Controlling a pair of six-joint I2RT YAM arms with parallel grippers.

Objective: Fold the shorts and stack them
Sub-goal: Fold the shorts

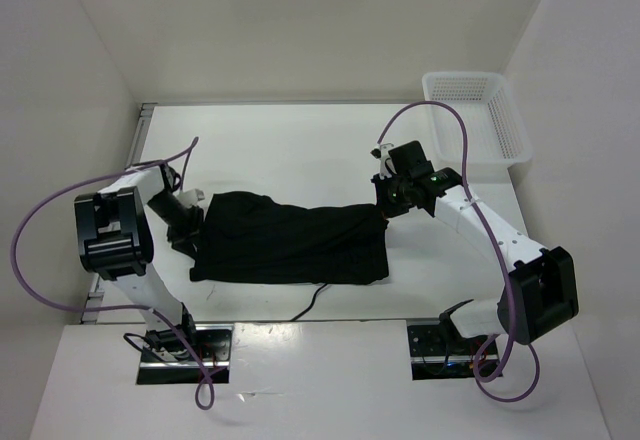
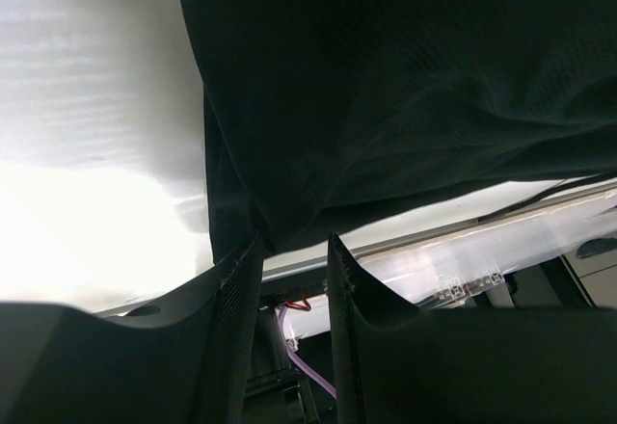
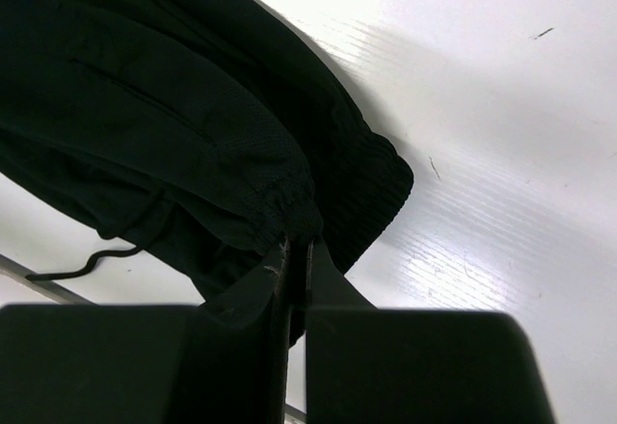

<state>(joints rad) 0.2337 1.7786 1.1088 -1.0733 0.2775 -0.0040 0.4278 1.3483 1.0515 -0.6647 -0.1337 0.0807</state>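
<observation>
White table (image 1: 300,145), shorts (image 1: 290,245) pinched at waist by right end effector (image 3: 297,248)

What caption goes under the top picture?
Right claw pinches the black shorts while the left claw sits open beside them.

i see plain black shorts (image 1: 290,240), finely mesh-textured, on a white table (image 1: 280,150); right of the shorts, a white lattice basket (image 1: 478,110); my arms (image 1: 140,270) are white and black, cables (image 1: 430,104) purple.

Left gripper (image 2: 294,246), fingers apart, sits at the edge of the shorts (image 2: 386,87).
</observation>
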